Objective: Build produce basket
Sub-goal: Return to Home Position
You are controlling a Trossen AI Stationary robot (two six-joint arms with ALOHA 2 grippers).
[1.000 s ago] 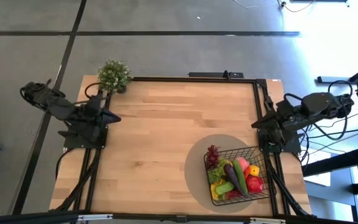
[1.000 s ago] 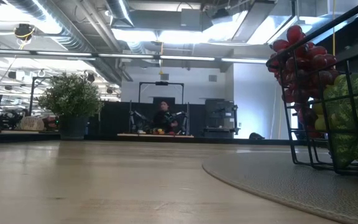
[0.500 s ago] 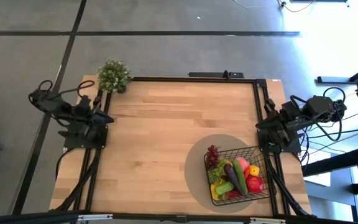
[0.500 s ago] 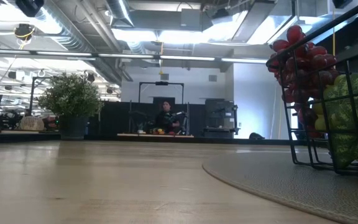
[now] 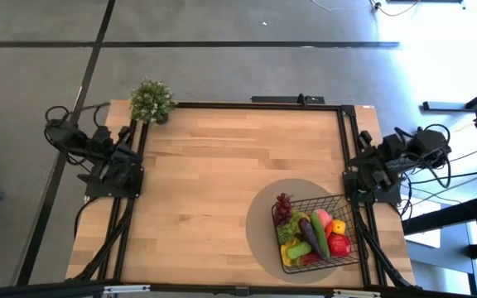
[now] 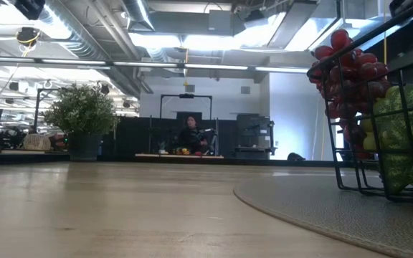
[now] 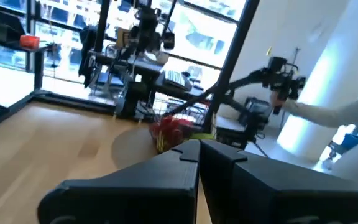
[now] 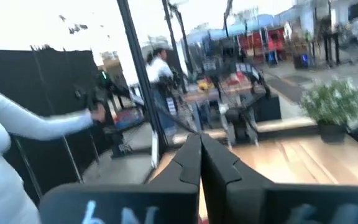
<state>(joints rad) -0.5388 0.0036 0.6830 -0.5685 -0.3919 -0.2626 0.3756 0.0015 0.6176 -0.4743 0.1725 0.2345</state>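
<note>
- Basket (image 5: pixel 342 201) full of produce (image 5: pixel 315 232) sits at the counter's (image 5: pixel 214 190) five o'clock.
- Left fingers (image 7: pixel 160 174) are clenched, at nine o'clock.
- Right fingers (image 8: pixel 166 177) are clenched, at three o'clock.

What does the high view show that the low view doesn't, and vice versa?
Only the high view: the left arm and the right arm, folded at opposite sides of the table, and the whole basket filled with produce.
Only the low view: the room behind the table, with a person seated far off.
Both: the basket, its dark red grapes, the round grey mat under it, and the potted plant.
</note>
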